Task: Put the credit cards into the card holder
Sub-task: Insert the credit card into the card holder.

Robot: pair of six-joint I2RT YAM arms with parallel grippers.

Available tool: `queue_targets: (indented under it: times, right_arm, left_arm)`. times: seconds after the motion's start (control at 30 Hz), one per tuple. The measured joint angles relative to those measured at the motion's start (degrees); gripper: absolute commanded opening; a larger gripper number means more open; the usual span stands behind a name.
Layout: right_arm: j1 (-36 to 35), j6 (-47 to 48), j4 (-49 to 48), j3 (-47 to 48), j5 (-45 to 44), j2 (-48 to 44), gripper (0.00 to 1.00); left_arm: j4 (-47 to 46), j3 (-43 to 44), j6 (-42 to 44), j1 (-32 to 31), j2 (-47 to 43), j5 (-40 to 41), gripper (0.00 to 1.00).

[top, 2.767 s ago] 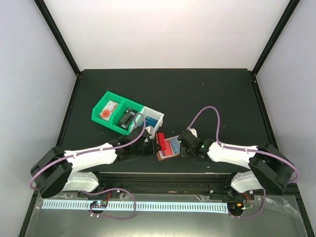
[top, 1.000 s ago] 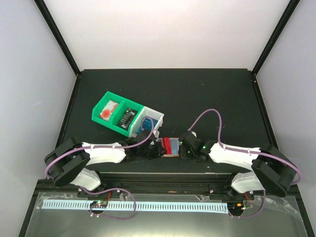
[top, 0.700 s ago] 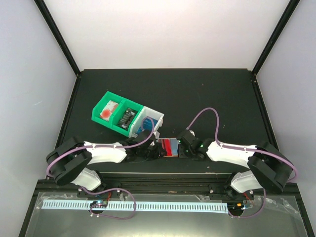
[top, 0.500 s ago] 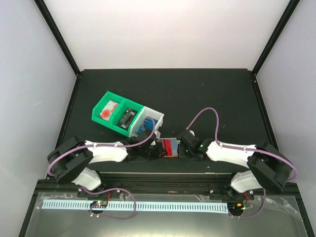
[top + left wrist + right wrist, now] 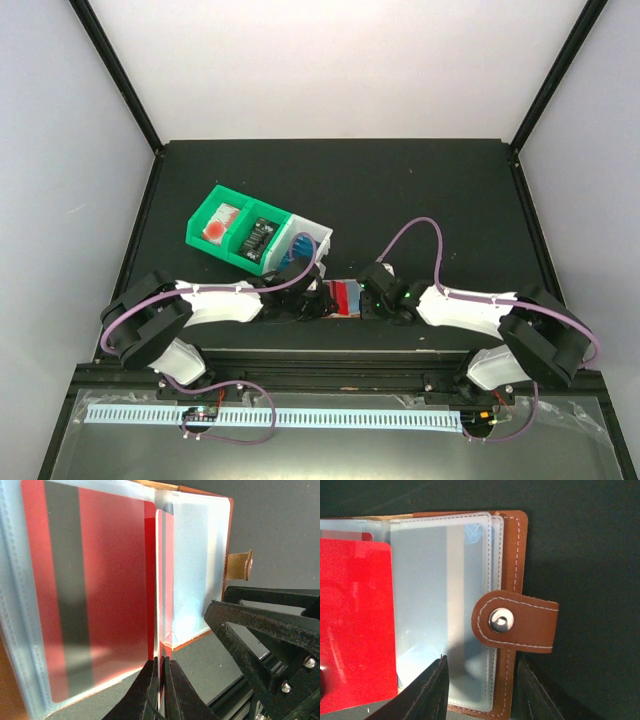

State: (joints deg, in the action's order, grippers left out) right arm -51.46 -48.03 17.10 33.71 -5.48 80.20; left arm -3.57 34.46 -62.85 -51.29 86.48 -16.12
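Now our left gripper [image 5: 160, 682] is pinched tight on the red card [image 5: 161, 580], which stands edge-on. Its long axis runs from the grip toward 12 o'clock, along the fold of the unfolded holder [image 5: 514, 555] between both grippers. Clear pockets [image 5: 197, 565] lie at its 9 and 3 o'clock. Our right gripper [image 5: 482, 692] has its fingers [image 5: 432, 690] parted, straddling the holder's near edge and gripping nothing we can see.

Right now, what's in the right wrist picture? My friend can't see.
An open brown card holder lies on a black table, clear pockets showing, snap tab at right. A red card covers its left; the right gripper hangs open at the bottom.
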Motion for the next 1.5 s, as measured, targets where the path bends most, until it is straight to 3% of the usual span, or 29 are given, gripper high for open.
queue_targets:
  times: [1.1,1.5]
  right_arm:
    - [0.02,-0.07,-0.37,0.46,-0.55,0.96,0.33]
    - [0.02,-0.07,-0.39,0.46,-0.57,0.96,0.33]
  left_arm:
    - [-0.90,-1.99,-2.25,1.36,-4.02,-0.46,0.04]
    - [-2.75,-1.99,-2.25,1.46,-1.40,-1.01,0.03]
